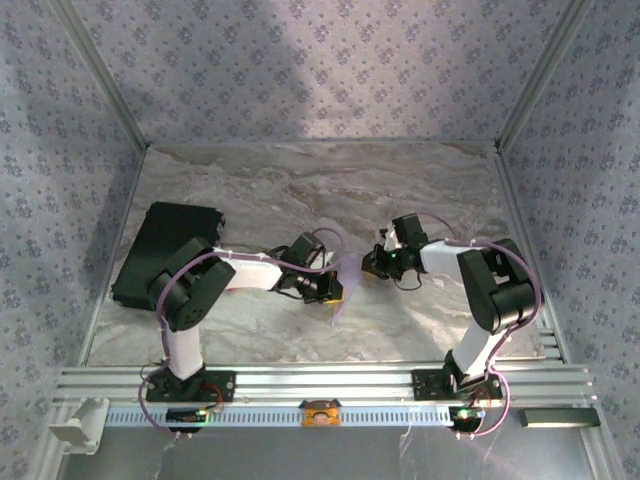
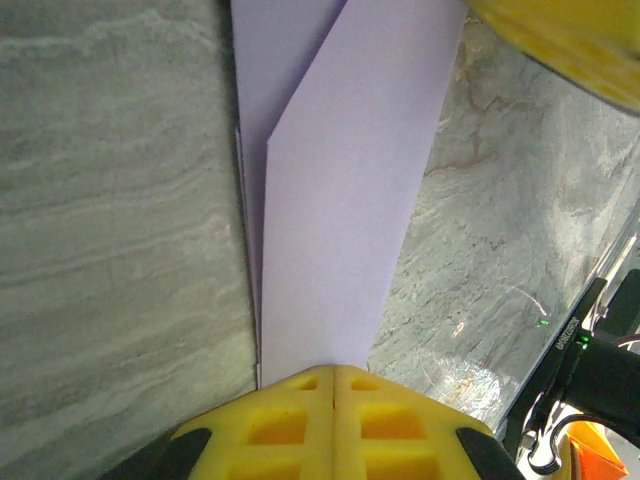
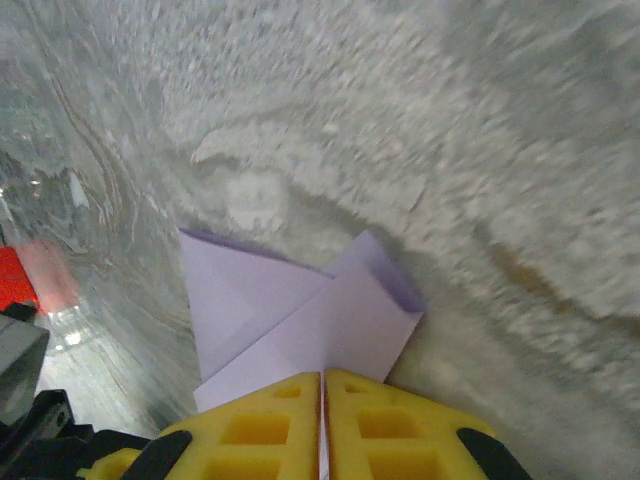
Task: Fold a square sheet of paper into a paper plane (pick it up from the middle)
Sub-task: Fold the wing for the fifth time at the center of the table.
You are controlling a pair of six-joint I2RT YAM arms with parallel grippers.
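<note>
The square sheet of paper is folded into a slim, pointed paper plane [image 1: 349,287] of pale lavender, lying on the marble table between my two grippers. In the left wrist view the paper plane [image 2: 340,200] runs straight away from my left gripper [image 2: 333,368], whose yellow jaws are pressed together on its near end. My right gripper [image 3: 322,375] is slightly open at the other end, with a thin paper edge in the seam and the folded flaps [image 3: 300,310] fanning out ahead. From above, the left gripper [image 1: 335,292] and the right gripper [image 1: 367,265] stand close together at mid-table.
A black rectangular pad [image 1: 165,250] lies at the back left of the table. A small orange object [image 1: 320,412] sits on the front rail and a white block [image 1: 75,425] at the front left corner. Patterned walls enclose the table on three sides.
</note>
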